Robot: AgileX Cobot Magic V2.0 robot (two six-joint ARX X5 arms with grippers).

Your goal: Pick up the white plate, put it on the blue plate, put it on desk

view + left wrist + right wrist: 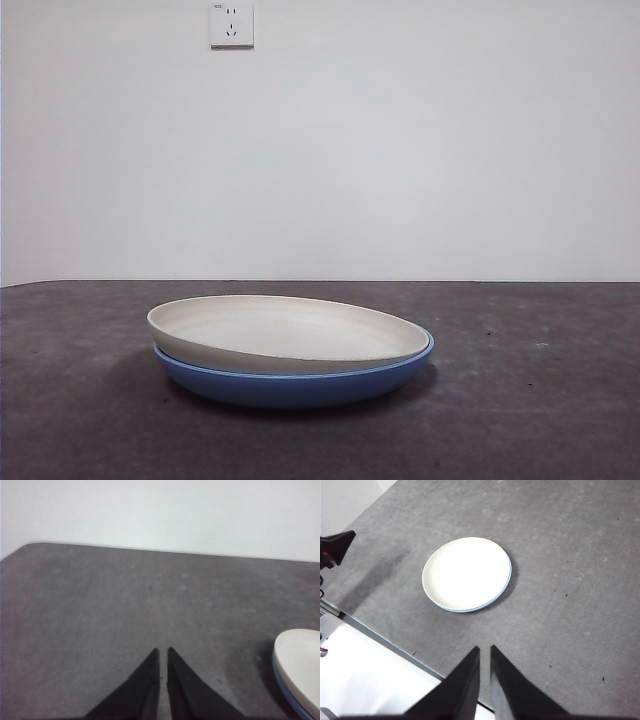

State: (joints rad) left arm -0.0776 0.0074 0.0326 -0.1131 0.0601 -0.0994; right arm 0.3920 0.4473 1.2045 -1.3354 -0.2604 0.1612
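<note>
The white plate [280,328] lies nested inside the blue plate [290,387] on the desk [540,400], sitting slightly off-centre toward the left. From above, the white plate [465,572] covers nearly all of the blue plate [470,610], which shows only as a thin rim. My right gripper [483,649] hangs shut high above the desk, well clear of the stack. My left gripper [164,650] is shut low over bare desk, with the white plate [302,662] and the blue plate's rim [286,692] off to one side. Neither gripper holds anything.
A wall socket [231,24] is on the white wall behind the desk. In the right wrist view the desk's edge [380,639] runs near the stack, and the other arm's black tip [337,545] shows beyond it.
</note>
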